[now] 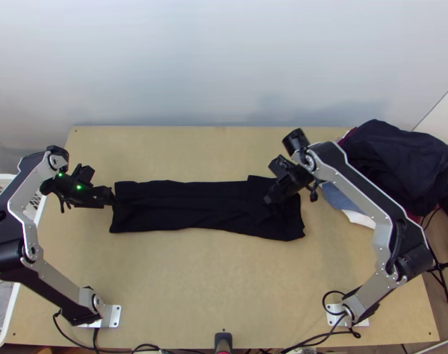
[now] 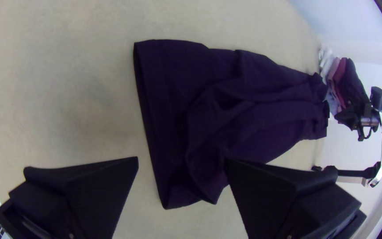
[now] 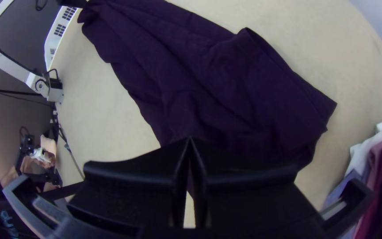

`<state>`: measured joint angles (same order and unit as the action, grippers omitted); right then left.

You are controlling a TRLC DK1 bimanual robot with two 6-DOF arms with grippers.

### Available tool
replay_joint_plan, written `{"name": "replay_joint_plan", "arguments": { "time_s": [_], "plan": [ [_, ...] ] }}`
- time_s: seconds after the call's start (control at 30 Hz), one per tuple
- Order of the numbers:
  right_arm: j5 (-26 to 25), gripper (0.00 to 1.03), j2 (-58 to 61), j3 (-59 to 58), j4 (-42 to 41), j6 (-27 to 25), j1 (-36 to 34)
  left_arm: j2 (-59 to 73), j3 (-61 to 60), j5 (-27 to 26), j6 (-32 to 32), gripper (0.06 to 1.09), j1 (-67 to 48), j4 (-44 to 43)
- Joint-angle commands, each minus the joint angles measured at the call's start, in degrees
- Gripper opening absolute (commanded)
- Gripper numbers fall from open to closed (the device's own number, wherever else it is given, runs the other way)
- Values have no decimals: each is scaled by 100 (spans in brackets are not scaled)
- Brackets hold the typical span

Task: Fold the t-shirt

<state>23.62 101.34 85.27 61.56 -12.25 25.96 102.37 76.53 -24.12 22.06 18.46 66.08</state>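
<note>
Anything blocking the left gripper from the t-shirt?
Nothing visible. The left gripper is open right at the near end of the dark t-shirt, no object between. The clothes pile sits past the shirt's far end, out of that path.

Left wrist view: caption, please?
The left tool open at one end of a rumpled dark t-shirt on the table.

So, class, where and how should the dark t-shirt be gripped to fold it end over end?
Probably by the short edge at the top view's left end of the t-shirt, pinched from above. The shirt lies as a long, flat strip, and that edge runs fairly straight. The left gripper already straddles it, open, one finger outside the edge, one over the cloth.
</note>
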Motion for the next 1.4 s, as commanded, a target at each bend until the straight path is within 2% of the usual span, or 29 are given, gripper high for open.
{"name": "replay_joint_plan", "arguments": {
  "time_s": [0.0, 0.2, 0.43, 1.37],
  "plan": [
    [55, 3, 184, -485, -566, -93, 85, 363, 46, -374, -132, 100, 9, -87],
    [47, 3, 474, -767, -1058, -216, -135, 389, 143, -585, -264, 100, 9, -61],
    [47, 3, 694, -855, -1225, -331, -231, 442, 169, -831, -326, 100, -9, -43],
    [47, 3, 597, -951, -1260, -304, -240, 732, -156, -726, -299, 100, 53, -632]
  ]
}}
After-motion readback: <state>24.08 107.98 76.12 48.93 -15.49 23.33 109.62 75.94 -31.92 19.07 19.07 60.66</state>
